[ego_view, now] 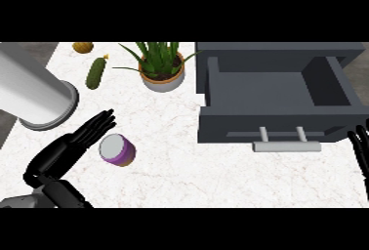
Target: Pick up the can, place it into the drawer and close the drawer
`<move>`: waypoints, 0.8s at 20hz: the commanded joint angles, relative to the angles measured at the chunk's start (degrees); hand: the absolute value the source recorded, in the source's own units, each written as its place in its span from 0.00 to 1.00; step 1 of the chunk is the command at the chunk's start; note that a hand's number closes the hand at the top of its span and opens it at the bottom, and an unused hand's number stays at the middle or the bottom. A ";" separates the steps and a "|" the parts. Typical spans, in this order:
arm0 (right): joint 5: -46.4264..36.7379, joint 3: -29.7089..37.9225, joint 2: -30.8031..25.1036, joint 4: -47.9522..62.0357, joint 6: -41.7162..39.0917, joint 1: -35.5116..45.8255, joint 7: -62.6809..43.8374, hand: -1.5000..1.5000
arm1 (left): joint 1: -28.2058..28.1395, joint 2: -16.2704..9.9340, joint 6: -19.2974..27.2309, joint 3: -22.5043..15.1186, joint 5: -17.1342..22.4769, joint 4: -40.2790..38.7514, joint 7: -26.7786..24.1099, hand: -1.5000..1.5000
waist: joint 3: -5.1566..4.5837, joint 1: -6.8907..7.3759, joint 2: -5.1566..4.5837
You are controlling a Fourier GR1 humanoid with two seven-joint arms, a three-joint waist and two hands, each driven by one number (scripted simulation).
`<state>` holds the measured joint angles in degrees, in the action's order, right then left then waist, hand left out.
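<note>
From the head view, the purple can [116,149] stood upright on the white counter [216,176], just beside the left robot hand [72,146], whose fingers were straight and apart. The grey drawer [277,93] stood open at the right, well apart from the can. The right robot hand [360,146] showed at the right edge, fingers up and relaxed.

Even, bright light over my white table [216,171], no glare, only faint soft shadows beside the can [116,150] and under the potted plant [161,66], drawer [277,93] interior darker, edges undistorted.
</note>
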<state>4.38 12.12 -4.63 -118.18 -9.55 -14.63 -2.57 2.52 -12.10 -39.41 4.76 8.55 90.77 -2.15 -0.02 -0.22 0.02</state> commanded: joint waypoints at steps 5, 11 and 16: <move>-1.35 -0.58 1.22 1.61 -0.68 0.98 0.40 0.00 | 1.22 -1.19 -0.87 1.62 -8.78 -13.11 -14.42 0.00 | 0.00 0.04 -0.04; 0.23 1.86 1.13 1.65 -3.27 -1.25 3.18 0.00 | 5.61 -2.33 0.66 2.69 -11.98 -19.96 -18.10 0.00 | 0.01 -0.09 -0.02; -6.40 -2.61 3.86 4.89 1.08 4.00 2.13 0.00 | 7.39 -4.46 -0.06 2.70 -15.42 -28.46 -25.27 0.00 | 0.00 0.06 -0.08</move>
<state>2.60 12.37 -2.88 -116.75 -10.72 -13.26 -2.03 8.47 -15.07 -38.65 7.32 -4.40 67.74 -22.34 -0.02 -0.26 -0.01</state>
